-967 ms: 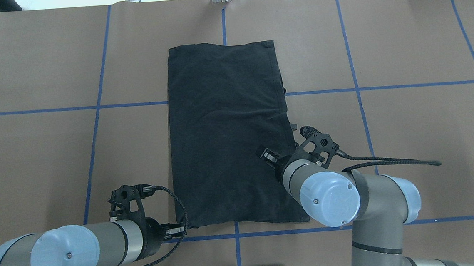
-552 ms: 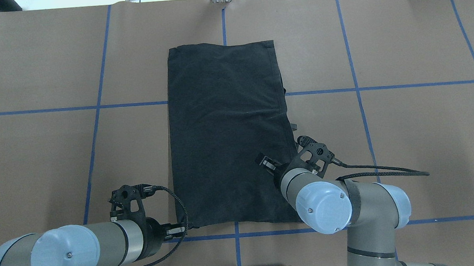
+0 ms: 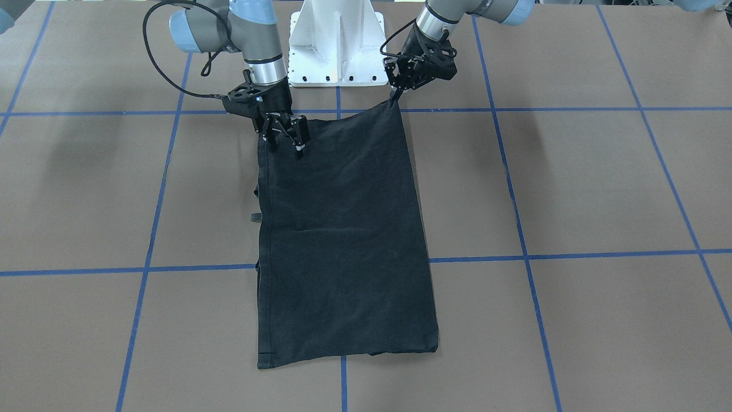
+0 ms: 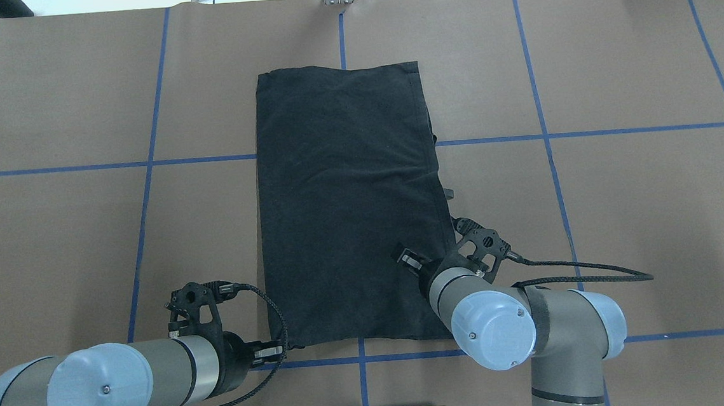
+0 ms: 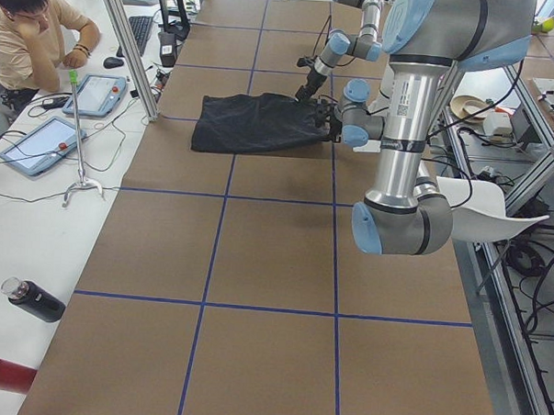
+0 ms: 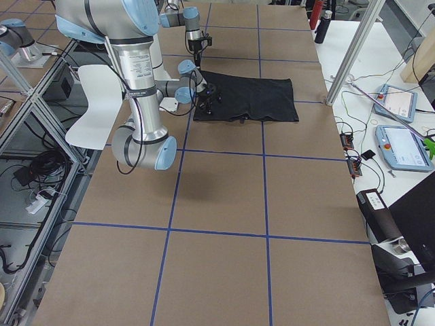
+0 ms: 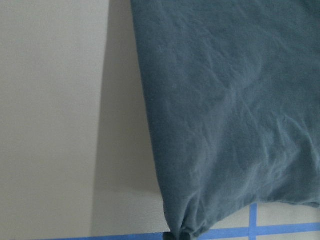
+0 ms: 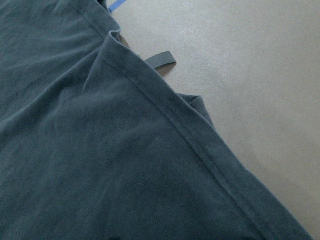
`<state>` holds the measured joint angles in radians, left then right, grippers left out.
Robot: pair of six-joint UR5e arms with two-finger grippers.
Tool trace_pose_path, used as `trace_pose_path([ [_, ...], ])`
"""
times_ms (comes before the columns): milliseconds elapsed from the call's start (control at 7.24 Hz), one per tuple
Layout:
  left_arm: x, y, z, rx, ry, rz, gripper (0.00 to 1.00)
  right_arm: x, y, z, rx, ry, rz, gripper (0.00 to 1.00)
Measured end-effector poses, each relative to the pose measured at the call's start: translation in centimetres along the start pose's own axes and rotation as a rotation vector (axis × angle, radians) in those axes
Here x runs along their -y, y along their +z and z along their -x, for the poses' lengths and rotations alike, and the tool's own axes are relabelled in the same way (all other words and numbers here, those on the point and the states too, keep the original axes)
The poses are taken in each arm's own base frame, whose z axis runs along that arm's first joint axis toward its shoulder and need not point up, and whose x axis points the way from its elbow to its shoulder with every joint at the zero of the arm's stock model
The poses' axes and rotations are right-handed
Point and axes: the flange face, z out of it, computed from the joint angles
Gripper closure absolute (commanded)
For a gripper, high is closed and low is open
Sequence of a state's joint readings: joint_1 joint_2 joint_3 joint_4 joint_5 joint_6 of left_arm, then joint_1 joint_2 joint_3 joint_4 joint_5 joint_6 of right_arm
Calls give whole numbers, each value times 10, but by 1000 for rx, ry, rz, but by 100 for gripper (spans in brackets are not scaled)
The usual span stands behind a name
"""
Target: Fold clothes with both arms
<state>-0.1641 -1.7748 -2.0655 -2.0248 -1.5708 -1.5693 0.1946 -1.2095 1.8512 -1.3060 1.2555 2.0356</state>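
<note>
Right gripper (image 3: 286,142), fingers spread, is drawing back over the black T-shirt (image 4: 342,198) toward its near hem; shirt is lying folded lengthwise mid-table. Left gripper (image 3: 394,98) is still pinching the near corner. Probably lining up a matching corner pinch.

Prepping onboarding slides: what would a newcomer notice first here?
A black T-shirt, folded into a long strip, lies centred on the brown table gridded with blue tape. The jaws of the left arm are shut on one robot-side corner. Those of the right arm stand open above the shirt near its right edge.
</note>
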Motion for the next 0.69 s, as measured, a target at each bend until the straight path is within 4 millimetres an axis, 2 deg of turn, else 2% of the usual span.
trace_pose_path([
  [276,0,0,0,0,0,1,100,-2,3,-4,-8,-5,-5,38],
  [691,0,0,0,-1,0,1,100,-6,9,-4,-13,-2,-11,38],
])
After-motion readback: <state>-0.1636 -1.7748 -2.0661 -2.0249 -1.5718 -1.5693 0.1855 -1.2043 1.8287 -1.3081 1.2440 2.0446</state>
